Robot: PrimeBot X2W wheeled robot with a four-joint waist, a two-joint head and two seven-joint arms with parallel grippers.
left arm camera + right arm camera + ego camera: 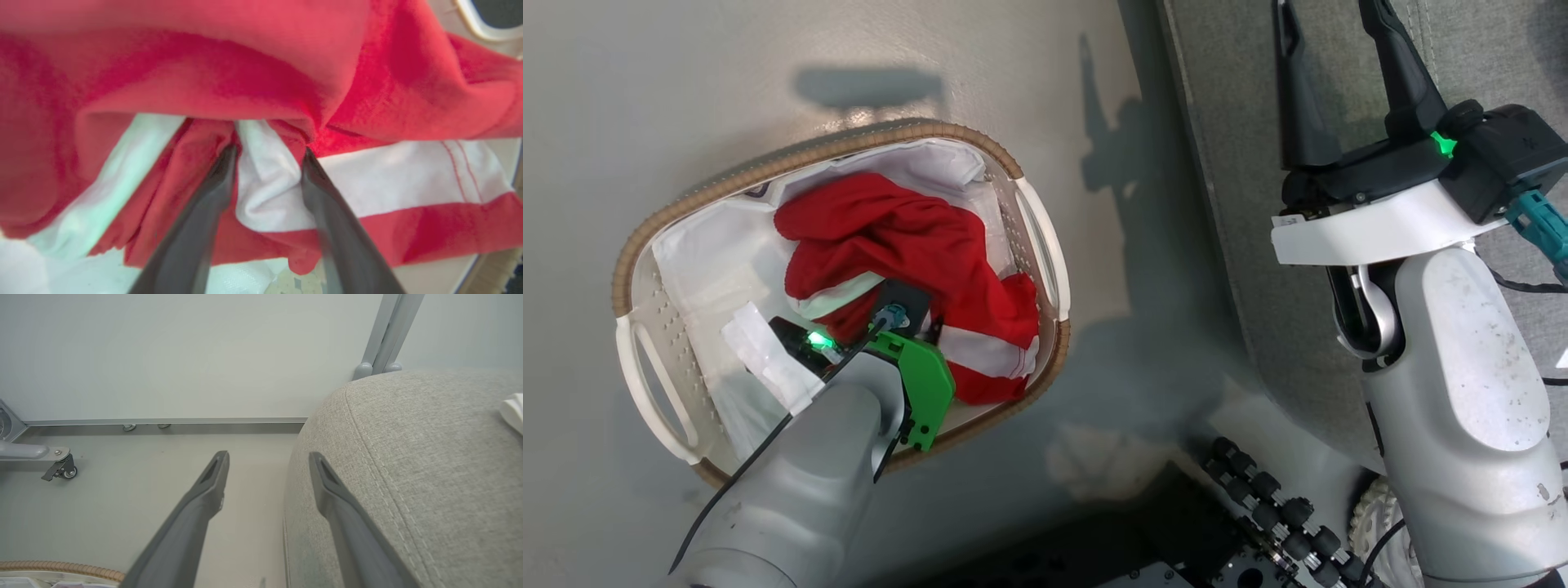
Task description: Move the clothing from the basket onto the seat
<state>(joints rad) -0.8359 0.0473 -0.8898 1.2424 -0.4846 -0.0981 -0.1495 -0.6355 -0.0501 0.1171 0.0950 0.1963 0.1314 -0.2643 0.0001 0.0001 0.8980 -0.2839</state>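
Observation:
The red clothing (907, 237) with white stripes lies crumpled in the oval basket (768, 167) on the floor at the left of the head view. My left arm reaches down into the basket and its wrist hides the fingers there. In the left wrist view my left gripper (267, 153) is pushed into the clothing (245, 73), its fingers apart with a bunched white fold between them. My right gripper (1331, 24) stands open in the air by the grey seat (1258, 286). Nothing is between its fingers (267, 455), beside the seat's rounded corner (408, 457).
A white liner (711, 253) covers the basket's inside. Bare floor separates basket and seat. My base with black rollers (1274, 506) is at the lower right. A caster (61, 469), a wall rail and a grey post (388, 330) stand ahead. A white item (515, 412) lies on the seat.

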